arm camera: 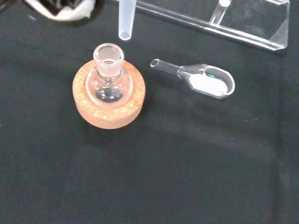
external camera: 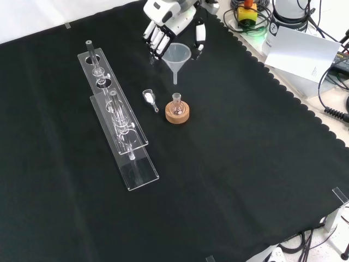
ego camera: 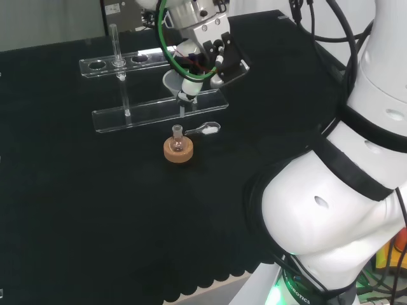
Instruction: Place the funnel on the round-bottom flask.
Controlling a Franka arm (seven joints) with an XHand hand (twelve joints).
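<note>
A clear plastic funnel [external camera: 177, 56] hangs upright in the air, with the hand [external camera: 163, 27] shut on its cone from both sides. Below it a small round-bottom flask [external camera: 176, 103] stands upright on a cork ring [external camera: 178, 115]. In the head view the funnel [ego camera: 173, 82] sits under the hand [ego camera: 203, 51], above and behind the flask [ego camera: 178, 135]. In the wrist view the funnel's stem [arm camera: 125, 18] ends a little short of the flask's open mouth [arm camera: 109, 53], slightly to one side and not touching it. The cork ring [arm camera: 93, 116] lies flat on the cloth.
A small clear scoop with white powder [external camera: 149, 97] lies just left of the flask in the front view, and close by it in the wrist view [arm camera: 205, 80]. A long clear test-tube rack [external camera: 117, 114] stands farther left. The cloth's scalloped edge [external camera: 262, 60] runs at the right.
</note>
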